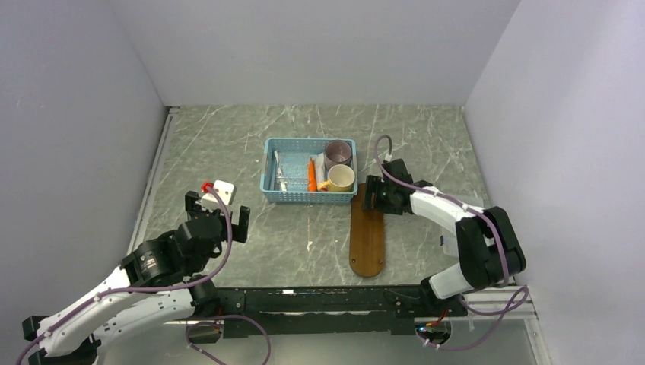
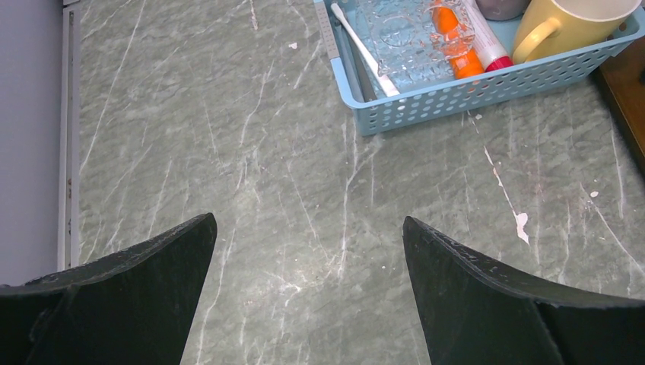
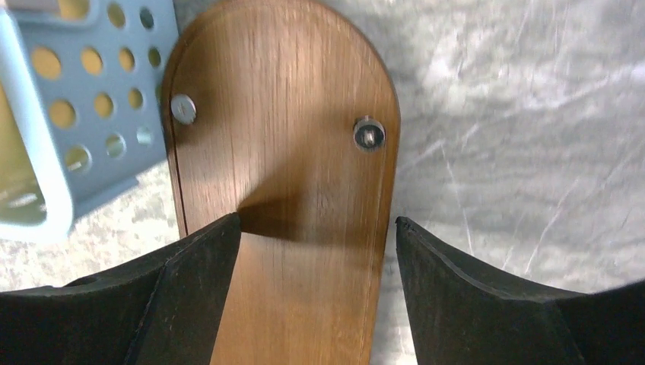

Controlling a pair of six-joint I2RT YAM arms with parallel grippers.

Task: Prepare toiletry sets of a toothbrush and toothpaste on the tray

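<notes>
Right gripper [image 3: 316,228] is spread wide, nothing held; the tray [image 3: 281,99] end is seen between its jaws. Left gripper [image 2: 308,228] is likewise spread above the table [image 2: 228,152]; toothbrush [image 2: 365,53] and toothpaste [image 2: 455,46] are seen ahead in the basket [image 2: 487,87].

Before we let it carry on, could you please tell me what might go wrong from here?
The right tool is open over the tray, close beside the basket; closing or shifting could bump the basket or skew the tray.
The toothbrush lies thin and flat by the basket wall, so a pinch may slip.
The toothpaste sits tight among other items beside the yellow mug; fingers might knock them.
</notes>
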